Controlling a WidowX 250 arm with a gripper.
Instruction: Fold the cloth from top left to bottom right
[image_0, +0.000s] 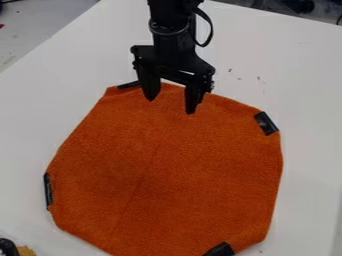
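The gripper (171, 106) is open, two fingers well apart above one cloth's (174, 170) top edge; contact, I cannot tell. The cloth lies spread on one table (280, 65), four black tabs (266, 123) along its edge: top left, upper right, left, bottom.

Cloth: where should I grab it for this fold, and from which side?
Probably the cloth's top left corner, by the black tab, coming straight down from above. It lies flat on the table, so its rim looks the easiest part to pinch, and the fold starts there. The pincer is open at the top edge, right of that corner.
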